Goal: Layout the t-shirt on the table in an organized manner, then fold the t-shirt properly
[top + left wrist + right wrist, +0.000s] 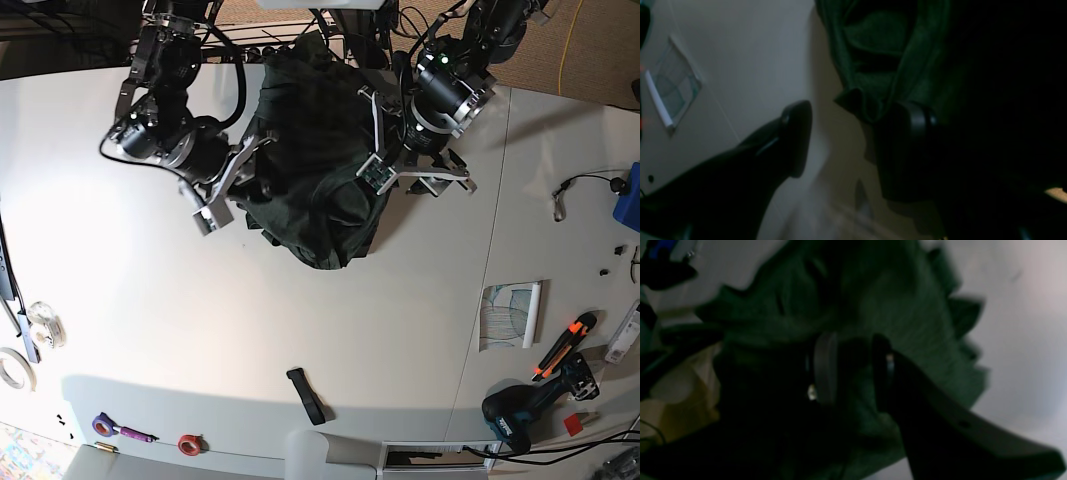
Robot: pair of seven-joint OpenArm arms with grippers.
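The dark green t-shirt [310,170] is a crumpled heap at the back middle of the white table [150,320], between my two grippers. My left gripper [378,140] is at the heap's right side. In the left wrist view it [853,133] is partly open, and a fold of the t-shirt [880,50] hangs against its right finger [907,146]. My right gripper [228,185] is at the heap's left edge. In the blurred, dark right wrist view it [853,370] stands partly open, and the t-shirt [907,323] fills the space between and behind its fingers.
A black strap [308,395] lies near the front middle. A printed sheet with a white roll [510,315], an orange cutter [560,345] and a drill [520,410] lie at the right front. Tape rolls [45,322] are at the left edge. The sheet [673,86] also shows in the left wrist view.
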